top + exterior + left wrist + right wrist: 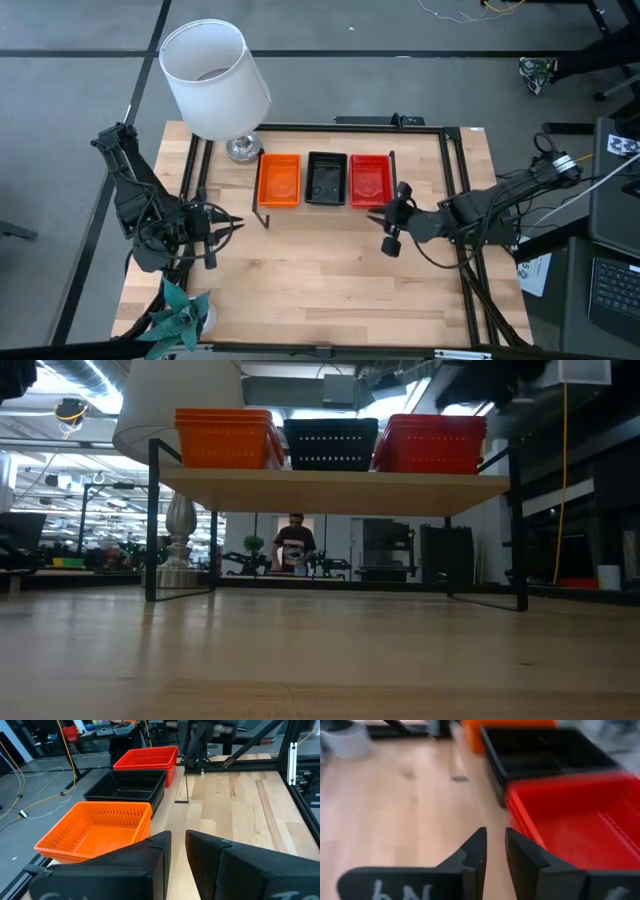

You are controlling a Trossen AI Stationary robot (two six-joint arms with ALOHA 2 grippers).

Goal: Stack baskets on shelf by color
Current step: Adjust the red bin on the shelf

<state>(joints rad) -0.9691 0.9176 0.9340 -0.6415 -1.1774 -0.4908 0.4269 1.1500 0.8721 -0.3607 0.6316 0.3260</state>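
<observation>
Both grippers, left point(232, 224) and right point(385, 215), were held empty over the table point(330, 280), fingers nearly together with a narrow gap. Orange point(279, 179), black point(326, 178) and red point(370, 179) baskets were stacked by color on the shelf point(330, 488). Stacking seemed finished; any withdrawal was best done clear of the stacks.

Orange point(279, 180), black point(326, 179), red baskets point(370, 179) side-by-side atop shelf point(330, 492).

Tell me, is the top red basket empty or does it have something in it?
Empty. The red basket shows only its bare red floor in the right wrist view.
</observation>
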